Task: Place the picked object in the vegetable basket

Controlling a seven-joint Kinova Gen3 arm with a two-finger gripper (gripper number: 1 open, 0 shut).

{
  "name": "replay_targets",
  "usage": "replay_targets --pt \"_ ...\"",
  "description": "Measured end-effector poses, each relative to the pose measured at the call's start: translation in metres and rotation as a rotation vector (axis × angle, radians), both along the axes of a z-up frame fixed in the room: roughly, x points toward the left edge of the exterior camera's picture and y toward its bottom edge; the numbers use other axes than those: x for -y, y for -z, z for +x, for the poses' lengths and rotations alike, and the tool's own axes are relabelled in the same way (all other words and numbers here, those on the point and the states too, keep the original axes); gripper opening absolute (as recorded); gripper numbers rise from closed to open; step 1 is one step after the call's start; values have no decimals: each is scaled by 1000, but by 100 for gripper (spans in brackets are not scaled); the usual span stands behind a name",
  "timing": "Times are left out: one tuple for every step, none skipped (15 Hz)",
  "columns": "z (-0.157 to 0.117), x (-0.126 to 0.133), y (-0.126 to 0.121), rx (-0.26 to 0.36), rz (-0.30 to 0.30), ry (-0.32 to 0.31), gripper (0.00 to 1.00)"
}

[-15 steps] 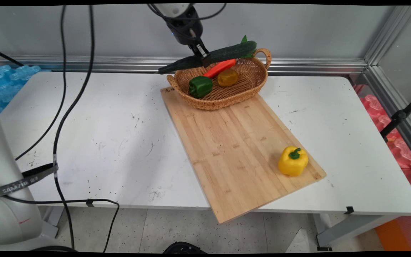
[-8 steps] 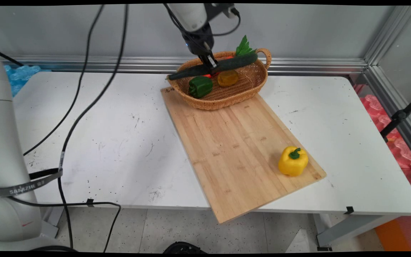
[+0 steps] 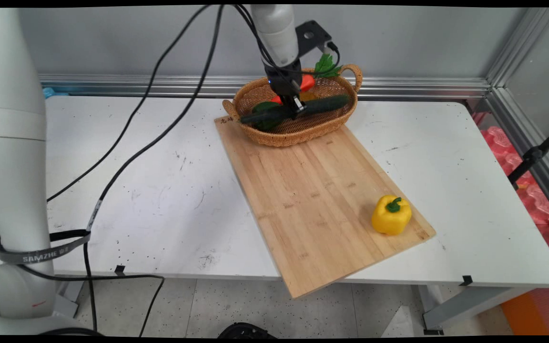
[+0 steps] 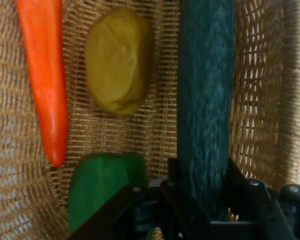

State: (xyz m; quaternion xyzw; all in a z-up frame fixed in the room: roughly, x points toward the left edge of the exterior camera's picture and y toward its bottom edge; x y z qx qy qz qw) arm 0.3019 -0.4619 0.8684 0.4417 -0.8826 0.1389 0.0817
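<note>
1. Now the gripper [image 3: 296, 107] is clamped tight on a long dark-green cucumber [image 3: 298, 107], gripped approx mid-length, fingers [image 4: 242, 187] pressing both sides.
2. Cucumber lies nearly level w/ its ends past the claw on either side, low inside the wicker basket [image 3: 327, 125].
3. Just under/beside the claw: green pepper [image 4: 102, 187], brownish-yellow potato [image 4: 119, 60], orange carrot [image 4: 44, 75] w/ leafy top.
4. Basket sits on far end of wooden cutting board [image 3: 312, 190]; yellow bell pepper [image 3: 391, 215] well apart from claw, on board's near right corner.
</note>
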Motion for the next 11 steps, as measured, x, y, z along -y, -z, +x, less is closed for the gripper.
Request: replay_targets --pt "-2 2 5 5 6 -2 0" --pt "-4 5 9 9 10 -3 0" --pt "-6 7 12 12 13 -3 0" --pt "-8 9 16 16 16 -3 0" --pt "-9 10 19 19 18 -2 0" --pt "-10 12 21 21 19 -1 100" --pt "-12 13 23 23 20 1 100" --pt "-13 15 24 23 20 5 100" --pt "-13 16 24 22 18 8 100" --pt "-14 16 24 21 15 14 100" --pt "-14 17 22 19 11 21 100"
